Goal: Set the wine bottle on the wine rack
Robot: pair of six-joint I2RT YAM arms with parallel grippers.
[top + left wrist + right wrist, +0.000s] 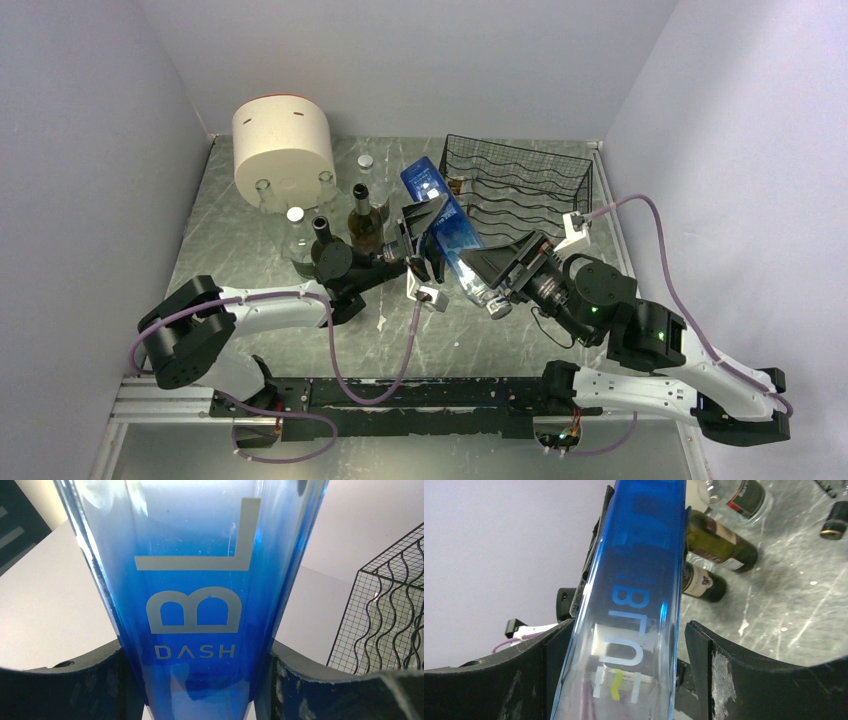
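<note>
Your blue wine bottle (455, 235) is not on the wine rack (520, 185) yet. It hangs tilted in the air just off the rack's near-left corner, its base toward the rack and its capped neck pointing away from it, down toward the arm bases. The left gripper (425, 232) pinches it: in the left wrist view both fingers (75, 690) press against the blue glass (195, 580), with the rack's wire side (390, 615) close by. The right gripper (490, 265) brackets the bottle on the neck side, farther from the rack. In its wrist view one finger lies against the glass (639, 580), but the other finger (749, 680) seems a sliver off, so this gripper (624, 670) does not truly grip yet. That is your main risk: if the left lets go before the right has closed firmly, the smooth tapered glass can slide out and drop to the table (450, 340). If both arms do clamp and then move out of step, the bottle may twist in the pads. Mind also the standing bottles (365, 215) on the far side of the left gripper from the rack, by the cream cylindrical container (283, 145), since a swing that way could topple them. The base could catch the rack's top wire if it goes in too low.
</note>
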